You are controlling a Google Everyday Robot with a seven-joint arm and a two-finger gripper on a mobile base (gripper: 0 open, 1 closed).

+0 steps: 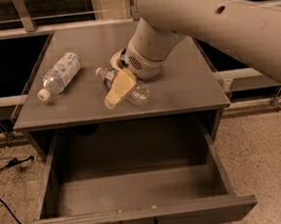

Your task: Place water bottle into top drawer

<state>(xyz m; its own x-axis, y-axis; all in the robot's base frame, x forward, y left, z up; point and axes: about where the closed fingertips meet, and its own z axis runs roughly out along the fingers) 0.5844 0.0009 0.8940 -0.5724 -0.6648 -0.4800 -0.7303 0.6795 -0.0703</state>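
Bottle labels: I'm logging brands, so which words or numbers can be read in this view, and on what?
Clear ribbed water bottle, red-and-white band, lying beneath the hand: print cannot be read.
White and light-blue labelled bottle: print cannot be read.
Grey top drawer: no text.

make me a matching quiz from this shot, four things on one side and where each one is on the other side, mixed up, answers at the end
Things:
1. water bottle
2. blue-labelled bottle
3. top drawer
4. gripper

Places:
A. pulled open, below the cabinet top
B. lying on the left part of the cabinet top
C. at the arm's end, right over the water bottle
D. lying on its side in the middle of the cabinet top

Pairs: 1-D, 2-B, 3-A, 4-C
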